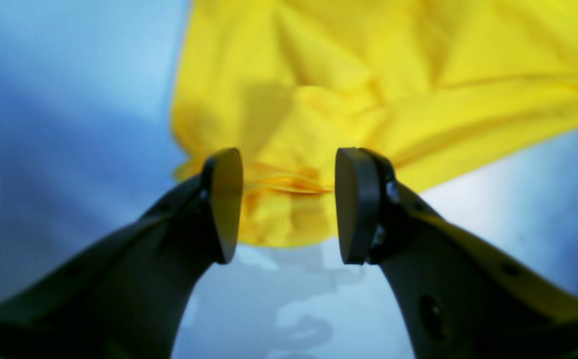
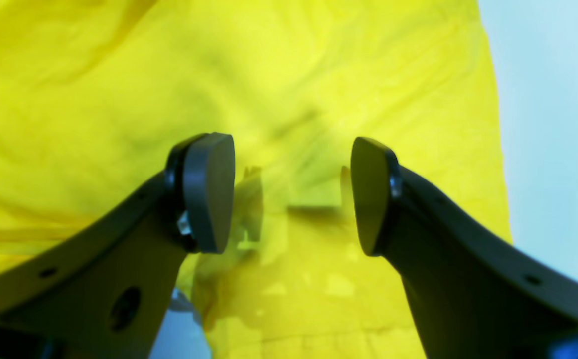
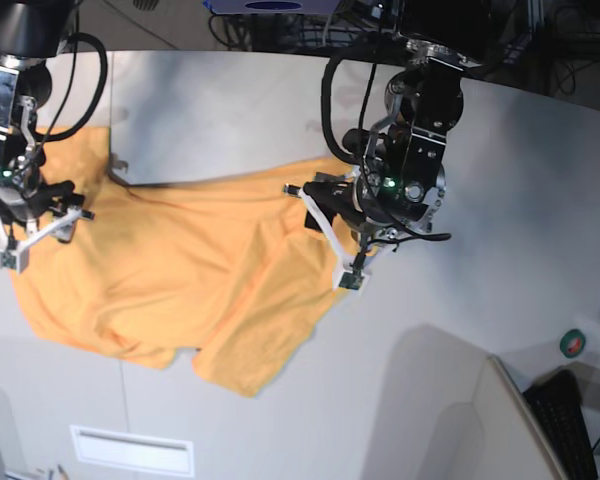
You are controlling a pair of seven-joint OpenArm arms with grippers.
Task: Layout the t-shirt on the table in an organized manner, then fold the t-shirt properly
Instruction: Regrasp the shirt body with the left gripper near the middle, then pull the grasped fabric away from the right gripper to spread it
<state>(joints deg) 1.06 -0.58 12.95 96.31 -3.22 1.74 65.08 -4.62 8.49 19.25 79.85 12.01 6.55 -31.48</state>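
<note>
Two hands, and both have their jaws apart with nothing held. My left hand [image 1: 289, 204] hangs over a bunched edge of the t-shirt [image 3: 180, 270]. My right hand [image 2: 291, 194] hovers above flat cloth. The t-shirt lies spread but wrinkly on the counter [image 3: 540, 220]. I think I'm still laying it out. Next I should pinch edges and pull them smooth. A green roll [image 3: 574, 343] sits far off, out of the way.
</note>
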